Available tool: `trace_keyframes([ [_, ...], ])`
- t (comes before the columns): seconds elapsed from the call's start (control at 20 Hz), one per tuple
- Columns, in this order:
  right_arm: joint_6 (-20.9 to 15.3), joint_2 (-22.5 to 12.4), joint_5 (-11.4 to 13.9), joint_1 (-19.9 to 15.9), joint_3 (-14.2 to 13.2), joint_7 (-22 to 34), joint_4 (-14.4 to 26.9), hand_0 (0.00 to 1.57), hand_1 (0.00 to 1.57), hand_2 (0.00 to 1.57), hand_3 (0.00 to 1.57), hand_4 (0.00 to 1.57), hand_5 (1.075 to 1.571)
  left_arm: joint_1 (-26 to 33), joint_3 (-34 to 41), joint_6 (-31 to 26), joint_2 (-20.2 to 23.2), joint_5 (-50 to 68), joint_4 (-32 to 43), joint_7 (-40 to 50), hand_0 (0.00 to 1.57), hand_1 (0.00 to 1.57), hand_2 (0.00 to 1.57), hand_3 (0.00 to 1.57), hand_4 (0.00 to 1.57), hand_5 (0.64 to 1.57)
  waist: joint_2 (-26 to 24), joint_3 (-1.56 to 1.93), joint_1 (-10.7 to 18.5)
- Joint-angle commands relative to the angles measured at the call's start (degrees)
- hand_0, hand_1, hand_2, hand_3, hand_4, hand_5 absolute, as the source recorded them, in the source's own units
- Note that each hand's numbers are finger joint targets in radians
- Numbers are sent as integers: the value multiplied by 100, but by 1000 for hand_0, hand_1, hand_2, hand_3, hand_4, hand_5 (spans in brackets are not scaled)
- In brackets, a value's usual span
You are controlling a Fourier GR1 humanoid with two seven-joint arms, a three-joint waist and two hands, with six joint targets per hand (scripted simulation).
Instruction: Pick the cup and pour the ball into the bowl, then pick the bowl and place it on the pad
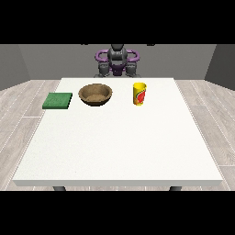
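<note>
Front view: the hand at the view's left sits low against the robot's body at the far edge of the tabletop, and the hand at the view's right mirrors it on the other side. Both show only as small grey-black shapes just behind the table's far rim, and whether their fingers are straight or curled cannot be told from here. Neither hand touches or holds anything on the table; both are well apart from the objects.

On the far part of the white tabletop three things stand roughly in a row. The green pad lies flat nearest the view's left edge of the table. Just beside it, toward the middle, is the brown wooden bowl, upright with its opening facing up; its inside looks brown and speckled. Further toward the view's right, apart from the bowl, stands the yellow cup with a red marking on its side, upright. The ball cannot be seen; the cup's inside is hidden from this angle.

The robot stands behind the table, its purple-ringed shoulders above the two hands.
</note>
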Motion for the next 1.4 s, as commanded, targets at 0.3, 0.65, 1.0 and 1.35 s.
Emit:
trace_keyframes([
  [0.3, -287, 51, -55, -433, -130, 372, -1183, 0, 0, 0, 0, 760, 1549, -1062, -87, 496, -125, -350, -637, 330, 0, 0, 0, 0, 591, 1557, 1315, -13, -58],
  [0.65, -154, 269, 87, -898, -15, -800, -757, 0, 0, 0, 87, 712, 1545, -1529, 173, 395, -49, -639, 406, -1485, 0, 0, 0, 0, 548, 1526, 2960, -14, -259],
  [1.0, 529, -114, -480, -772, -634, -1610, -304, 0, 0, 0, 0, 685, 1548, -1273, 456, 281, -106, -617, 1464, -3258, 0, 0, 0, 0, 481, 1483, 3488, -14, -444],
  [1.35, 594, -259, -591, -852, -926, -1600, 54, 0, 0, 0, 0, 667, 1559, -1357, 595, -212, 79, -574, 3038, -3945, 0, 0, 0, 0, 0, 1451, 3180, -15, -308],
])
